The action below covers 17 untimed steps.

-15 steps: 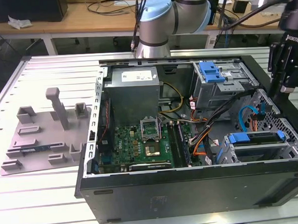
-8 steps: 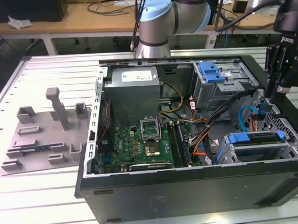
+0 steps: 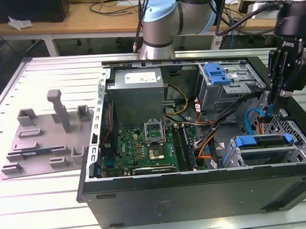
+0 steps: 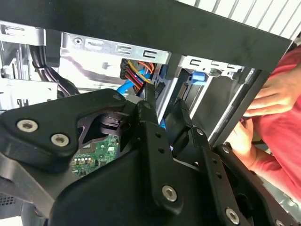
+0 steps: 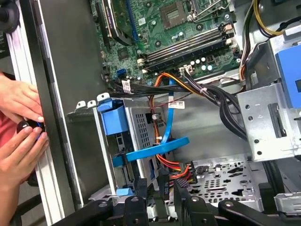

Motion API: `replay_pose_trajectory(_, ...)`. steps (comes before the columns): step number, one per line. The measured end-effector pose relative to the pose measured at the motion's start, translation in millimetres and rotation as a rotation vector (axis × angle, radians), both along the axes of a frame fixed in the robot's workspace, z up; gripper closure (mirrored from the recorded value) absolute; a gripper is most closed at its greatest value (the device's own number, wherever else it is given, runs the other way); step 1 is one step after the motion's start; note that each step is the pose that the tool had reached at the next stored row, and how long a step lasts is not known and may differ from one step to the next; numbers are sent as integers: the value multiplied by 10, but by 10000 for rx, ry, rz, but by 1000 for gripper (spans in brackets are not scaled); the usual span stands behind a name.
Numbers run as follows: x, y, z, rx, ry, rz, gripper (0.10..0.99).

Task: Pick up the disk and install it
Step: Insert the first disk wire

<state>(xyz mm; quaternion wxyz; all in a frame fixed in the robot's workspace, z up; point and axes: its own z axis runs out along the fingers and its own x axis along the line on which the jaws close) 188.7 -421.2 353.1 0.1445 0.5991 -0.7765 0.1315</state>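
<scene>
Arm: I have one arm on this rig. It stands at the bench's far edge, behind the case.

Tool: There is one tool. It reaches down into the case at the exterior view's right, close to the drive cage. In the second wrist view its two fingers stand a narrow gap apart, and most likely something is gripped between them.

Disk: I count one disk. It lies in the drive cage at the case's near corner, on the exterior view's right. Its blue carrier rail runs across it.

Cables: One blue cable and one bundle of orange and red wires run beside the cage. The bundle ends in one black connector near the tool's fingertips. I cannot tell whether the two touch.

Case: One open black case lies on its side on the bench. Inside it are one green motherboard and one grey power-supply box.

Fixture: One grey fixture plate lies on the bench just beside the case, at the exterior view's left.

Hands: I see two hands of a person outside the case wall. They are close together on a small dark object.
</scene>
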Motion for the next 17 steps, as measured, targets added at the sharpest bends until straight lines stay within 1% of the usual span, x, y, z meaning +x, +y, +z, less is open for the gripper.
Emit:
replay_pose_trajectory(2, 0, 1, -34, -6, 0, -1, 725)
replay_pose_trajectory(9, 0, 7, -81, -7, -1, -17, 725)
replay_pose_trajectory(14, 0, 11, -93, -23, -1, -16, 725)
replay_pose_trajectory(16, 0, 11, -99, -28, -1, -16, 741)
replay_pose_trajectory(17, -2, 11, -102, -32, 0, -15, 808)
